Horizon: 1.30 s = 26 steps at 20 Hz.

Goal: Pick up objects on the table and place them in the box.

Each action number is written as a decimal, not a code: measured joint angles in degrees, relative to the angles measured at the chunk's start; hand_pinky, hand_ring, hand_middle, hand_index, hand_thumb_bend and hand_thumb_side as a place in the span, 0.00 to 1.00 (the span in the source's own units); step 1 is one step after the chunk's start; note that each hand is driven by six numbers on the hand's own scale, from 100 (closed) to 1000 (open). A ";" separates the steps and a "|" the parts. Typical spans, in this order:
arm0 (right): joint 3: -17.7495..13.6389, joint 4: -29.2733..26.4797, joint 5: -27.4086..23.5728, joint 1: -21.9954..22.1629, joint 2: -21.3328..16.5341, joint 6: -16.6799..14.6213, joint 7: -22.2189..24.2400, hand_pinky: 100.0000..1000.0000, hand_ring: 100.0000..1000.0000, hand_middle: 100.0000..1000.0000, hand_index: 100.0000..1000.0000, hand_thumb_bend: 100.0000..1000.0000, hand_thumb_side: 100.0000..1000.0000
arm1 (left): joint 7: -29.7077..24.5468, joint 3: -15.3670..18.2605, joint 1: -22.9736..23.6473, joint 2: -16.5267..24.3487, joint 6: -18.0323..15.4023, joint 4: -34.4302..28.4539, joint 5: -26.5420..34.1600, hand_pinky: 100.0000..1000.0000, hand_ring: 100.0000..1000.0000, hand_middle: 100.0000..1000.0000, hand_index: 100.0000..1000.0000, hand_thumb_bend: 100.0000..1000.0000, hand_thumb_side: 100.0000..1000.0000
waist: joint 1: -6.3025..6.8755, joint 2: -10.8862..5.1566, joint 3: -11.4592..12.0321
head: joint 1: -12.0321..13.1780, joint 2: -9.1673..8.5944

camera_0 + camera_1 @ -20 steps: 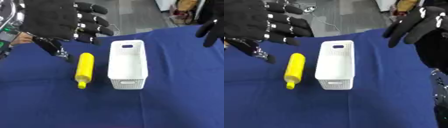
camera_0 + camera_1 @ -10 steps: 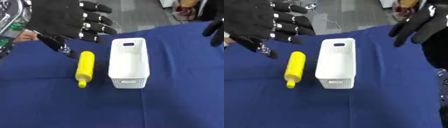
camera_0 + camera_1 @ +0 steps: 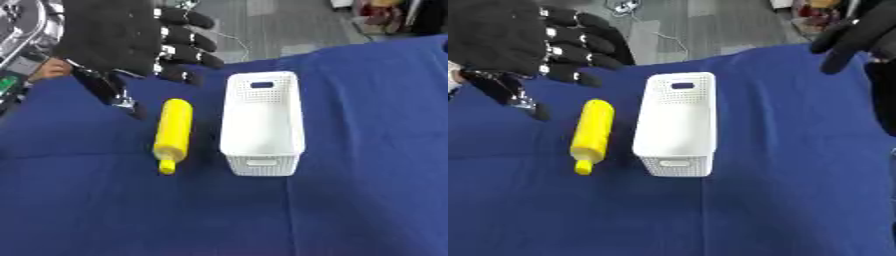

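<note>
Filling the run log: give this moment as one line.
left hand open above yellow bottle | white box empty | right hand open

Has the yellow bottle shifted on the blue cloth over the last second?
No. The yellow plastic bottle lies flat just left of the white perforated box, parallel to its long side, as before. Neither hand touches it.

No legible text, label or number, as far as this soft view allows.
</note>
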 measured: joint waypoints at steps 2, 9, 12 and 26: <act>-0.10 0.00 -0.08 0.00 0.00 -0.17 -0.38 0.58 0.45 0.52 0.59 0.15 1.00 | -1.01 -0.01 0.29 0.27 0.03 -0.17 0.69 1.00 0.87 0.91 0.79 0.96 0.34 | 0.07 0.23 0.07 | 0.03 0.00; -0.66 0.01 -1.96 -0.47 0.05 -1.44 -3.79 0.57 0.44 0.50 0.58 0.09 1.00 | -4.12 -0.04 1.56 1.42 0.15 -2.16 2.96 1.00 0.85 0.91 0.79 0.97 0.38 | 0.57 1.46 -0.48 | 0.44 -2.85; -0.66 0.01 -2.91 -1.04 0.07 -1.91 -5.33 0.57 0.44 0.50 0.58 0.09 1.00 | -5.12 -0.09 1.99 2.17 0.39 -2.88 3.44 1.00 0.85 0.91 0.80 1.00 0.38 | 0.62 2.00 -0.88 | 0.44 -4.61; -0.62 0.01 -2.42 -1.52 0.07 -1.04 -5.57 0.58 0.44 0.50 0.58 0.10 1.00 | -9.14 -0.38 5.30 3.76 3.27 -2.02 1.21 1.00 0.84 0.89 0.80 1.00 0.40 | 1.50 2.98 -1.50 | 0.40 -8.58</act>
